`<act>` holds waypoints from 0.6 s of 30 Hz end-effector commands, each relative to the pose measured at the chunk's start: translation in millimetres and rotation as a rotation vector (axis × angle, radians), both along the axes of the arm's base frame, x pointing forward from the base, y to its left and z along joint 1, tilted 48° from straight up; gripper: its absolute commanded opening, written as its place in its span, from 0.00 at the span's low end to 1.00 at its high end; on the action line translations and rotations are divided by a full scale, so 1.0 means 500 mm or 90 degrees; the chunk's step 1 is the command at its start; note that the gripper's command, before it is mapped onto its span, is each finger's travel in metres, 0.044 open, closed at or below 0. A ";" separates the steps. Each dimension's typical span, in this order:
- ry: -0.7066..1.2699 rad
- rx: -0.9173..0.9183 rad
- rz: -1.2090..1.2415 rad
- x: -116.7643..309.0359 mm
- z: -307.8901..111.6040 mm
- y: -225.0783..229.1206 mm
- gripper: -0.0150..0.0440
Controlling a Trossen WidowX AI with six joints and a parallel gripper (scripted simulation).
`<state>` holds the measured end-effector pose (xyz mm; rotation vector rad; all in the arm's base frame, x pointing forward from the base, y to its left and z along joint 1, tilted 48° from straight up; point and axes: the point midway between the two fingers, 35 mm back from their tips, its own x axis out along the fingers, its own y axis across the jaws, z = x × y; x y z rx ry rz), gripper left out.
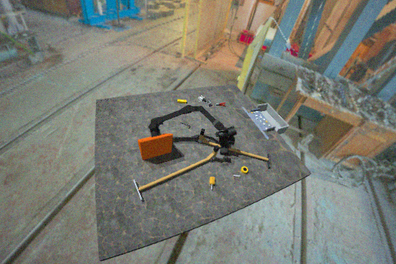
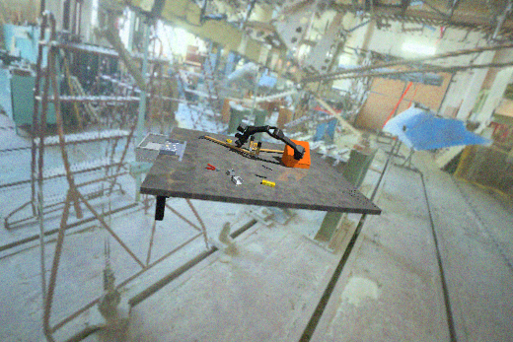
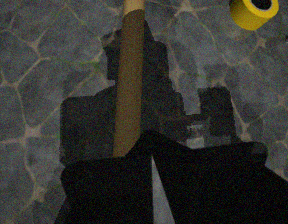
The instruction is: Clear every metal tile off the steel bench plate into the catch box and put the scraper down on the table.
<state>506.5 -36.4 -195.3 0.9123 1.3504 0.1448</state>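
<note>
The steel bench plate [image 1: 264, 132] [image 2: 181, 153] is at the table's far right in the top view, with several small tiles [image 1: 260, 118] [image 2: 172, 146] on it. The grey catch box [image 1: 283, 128] [image 2: 147, 156] adjoins it. One wooden-handled scraper [image 1: 177, 173] has a pale metal blade at the left; its other end lies beneath the gripper. A second scraper [image 1: 253, 155] [image 3: 130, 75] has a dark head at the right; its shaft appears to be the one seen close up in the wrist view. My gripper [image 1: 221, 151] [image 2: 239, 143] [image 3: 148, 134] is shut and empty, low over the shafts.
An orange block [image 1: 156, 147] [image 2: 302, 156] stands by the arm's base. A yellow roll [image 1: 244, 170] [image 3: 253, 14] and a yellow-handled tool [image 1: 212, 181] lie near the gripper. A yellow piece [image 1: 182, 101] [image 2: 267, 183] and red-handled pliers [image 1: 221, 104] [image 2: 211, 168] lie across the table.
</note>
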 end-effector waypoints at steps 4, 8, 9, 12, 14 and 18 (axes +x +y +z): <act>-0.002 0.000 0.001 0.013 0.012 0.013 0.25; -0.002 0.001 0.000 0.018 0.016 0.018 0.25; -0.002 0.001 0.000 0.019 0.017 0.019 0.25; -0.002 0.001 0.000 0.022 0.020 0.023 0.25; -0.002 0.001 0.000 0.024 0.022 0.025 0.25; -0.002 0.001 0.000 0.029 0.027 0.030 0.25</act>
